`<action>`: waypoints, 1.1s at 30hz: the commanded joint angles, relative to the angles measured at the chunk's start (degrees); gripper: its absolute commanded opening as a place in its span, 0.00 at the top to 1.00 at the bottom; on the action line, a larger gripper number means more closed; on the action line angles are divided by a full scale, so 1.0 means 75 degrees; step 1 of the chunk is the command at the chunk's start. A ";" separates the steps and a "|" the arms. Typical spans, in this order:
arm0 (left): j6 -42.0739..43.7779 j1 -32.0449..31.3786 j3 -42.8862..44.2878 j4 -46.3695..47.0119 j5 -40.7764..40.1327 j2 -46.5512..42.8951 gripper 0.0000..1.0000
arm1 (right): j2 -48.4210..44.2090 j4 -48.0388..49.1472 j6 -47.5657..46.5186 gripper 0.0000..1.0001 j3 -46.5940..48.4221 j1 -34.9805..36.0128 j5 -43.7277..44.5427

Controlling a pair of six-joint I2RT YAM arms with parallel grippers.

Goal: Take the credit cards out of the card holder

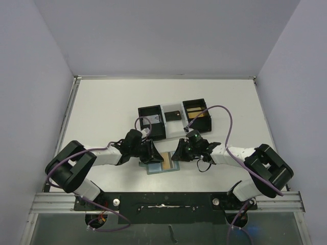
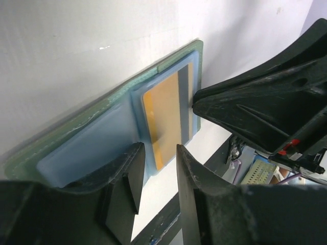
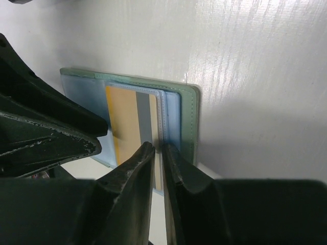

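Top cam: saw L gripper [image 1: 149,153] at 9 o'clock of the card holder [image 1: 156,168], overlapping its L edge. Found holder lying open & flat on the table [image 1: 102,112], front-centre, btw both grippers. Spotted gold-orange card [image 1: 167,161] on holder's R half. Saw R gripper [image 1: 179,152] at 2 o'clock of holder, over card's R edge. At 12 o'clock of holder, farther back, noted two black boxes [image 1: 152,121] side by side, w/ a dark card [image 1: 173,116] on a white strip [image 1: 171,108] btw them. Couldn't read either pincer's opening from up there.

L wrist cam: showed L fingers [image 2: 127,173] clearly apart, gripping nothing. Saw card's near end & pale blue pocket in the gap. Couldn't tell whether pads touched the holder. Also picked out what top cam blurred: grey stripe along card, sage-green rim round pale blue inside, and R gripper's tip meeting card's striped edge at 3 o'clock.

R wrist cam: showed R fingers [image 3: 138,168] drawn nearly together, clamped on card's thin edge, w/ only a slit btw them. Saw rest of card lying flat vs. holder's pale blue inside. Couldn't tell how far it sat in the pocket. Saw L gripper only as a dark mass at 9 o'clock.
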 commanded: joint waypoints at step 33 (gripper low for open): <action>0.0044 -0.0095 -0.0346 0.0309 -0.0749 -0.0113 1.00 | 0.0306 -0.0315 -0.0187 0.85 0.0434 0.0130 0.0144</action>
